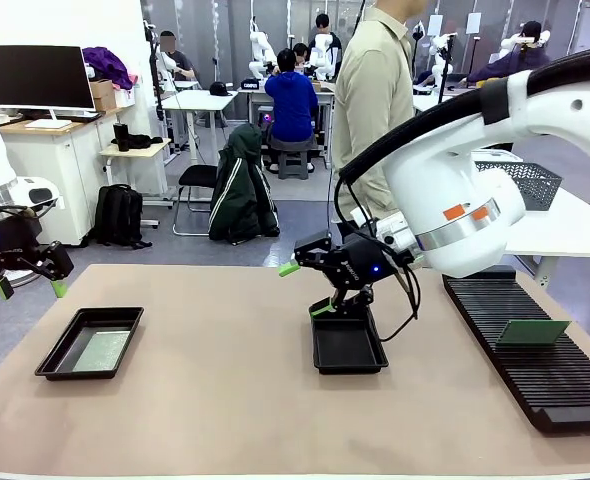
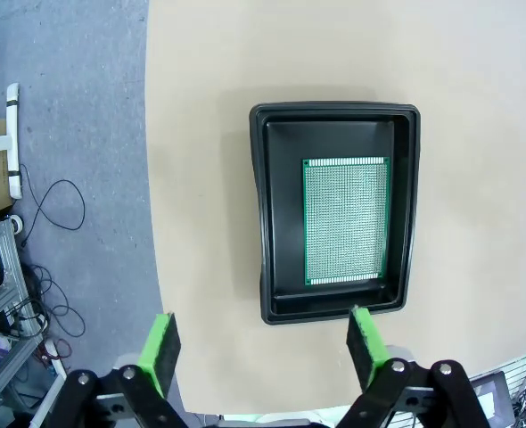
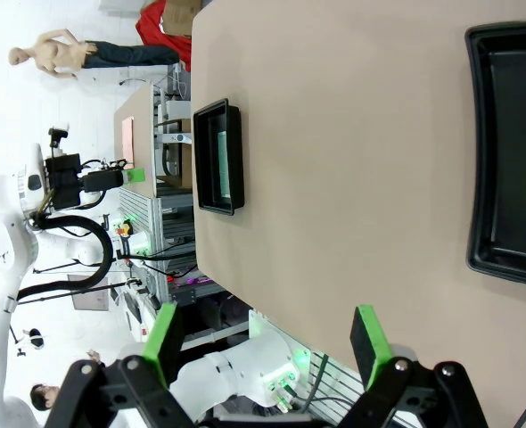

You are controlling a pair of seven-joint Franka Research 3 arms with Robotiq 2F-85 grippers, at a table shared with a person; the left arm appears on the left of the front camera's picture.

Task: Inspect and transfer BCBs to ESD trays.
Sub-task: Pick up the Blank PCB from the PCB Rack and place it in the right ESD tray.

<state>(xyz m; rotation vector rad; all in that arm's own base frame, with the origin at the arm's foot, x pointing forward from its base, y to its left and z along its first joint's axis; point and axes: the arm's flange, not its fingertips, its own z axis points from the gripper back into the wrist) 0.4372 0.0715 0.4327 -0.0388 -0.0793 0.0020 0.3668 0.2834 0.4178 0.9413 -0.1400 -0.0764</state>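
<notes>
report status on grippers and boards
Left gripper open, empty. Right gripper open, empty, by middle tray. One board in left tray, one in rack; middle tray bare. Nothing blocking.

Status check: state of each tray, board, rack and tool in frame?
left tool: open, holding nothing
right tool: open, holding nothing
left ESD tray: loaded with one board
tray BCB: lying flat in the left ESD tray
middle ESD tray: empty
rack: one board in it, other slots empty
rack BCB: standing on edge in the rack
</notes>
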